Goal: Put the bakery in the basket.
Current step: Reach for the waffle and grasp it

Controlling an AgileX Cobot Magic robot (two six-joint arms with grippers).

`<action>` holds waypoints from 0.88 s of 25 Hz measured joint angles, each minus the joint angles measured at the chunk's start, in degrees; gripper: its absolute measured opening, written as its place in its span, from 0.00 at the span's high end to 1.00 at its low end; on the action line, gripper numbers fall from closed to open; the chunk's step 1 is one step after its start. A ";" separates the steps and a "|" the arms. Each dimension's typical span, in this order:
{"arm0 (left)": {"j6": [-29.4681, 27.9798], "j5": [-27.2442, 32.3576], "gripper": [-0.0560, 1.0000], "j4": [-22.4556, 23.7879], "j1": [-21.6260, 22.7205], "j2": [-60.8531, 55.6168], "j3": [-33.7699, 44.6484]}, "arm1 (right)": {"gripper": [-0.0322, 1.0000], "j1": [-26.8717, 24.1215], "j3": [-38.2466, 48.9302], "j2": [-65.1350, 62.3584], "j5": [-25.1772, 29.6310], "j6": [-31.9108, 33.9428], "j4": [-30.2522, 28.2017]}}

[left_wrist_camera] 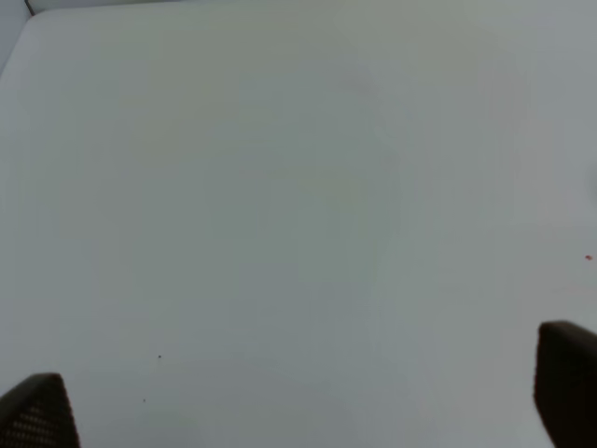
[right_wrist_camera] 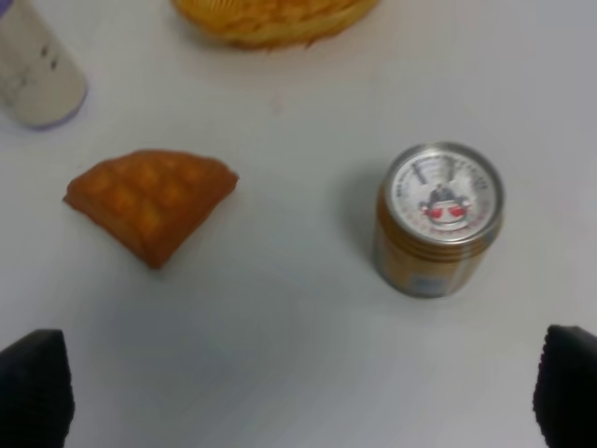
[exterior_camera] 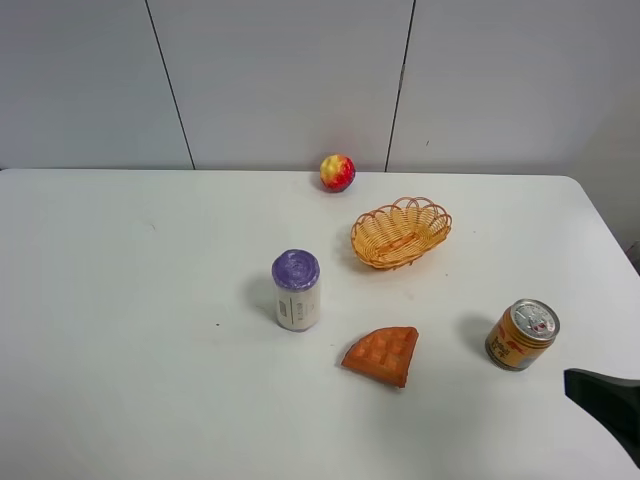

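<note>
The bakery, a flat orange-brown waffle wedge (exterior_camera: 382, 355), lies on the white table in front of the middle. It also shows in the right wrist view (right_wrist_camera: 149, 201). The wicker basket (exterior_camera: 401, 232) stands behind it, empty; only its rim (right_wrist_camera: 270, 14) shows in the right wrist view. My right gripper (right_wrist_camera: 298, 401) is open and empty, short of the waffle and the can. In the high view only a black part of it (exterior_camera: 605, 400) shows at the right edge. My left gripper (left_wrist_camera: 298, 411) is open over bare table.
An orange can (exterior_camera: 522, 335) stands right of the waffle, also seen in the right wrist view (right_wrist_camera: 438, 219). A white jar with a purple lid (exterior_camera: 296, 290) stands to the waffle's left. A red-yellow ball fruit (exterior_camera: 337, 172) sits at the back by the wall.
</note>
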 joint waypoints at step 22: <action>0.00 0.00 0.00 0.00 0.00 0.00 0.00 | 0.01 29.44 -23.06 66.04 -13.55 -20.85 -7.18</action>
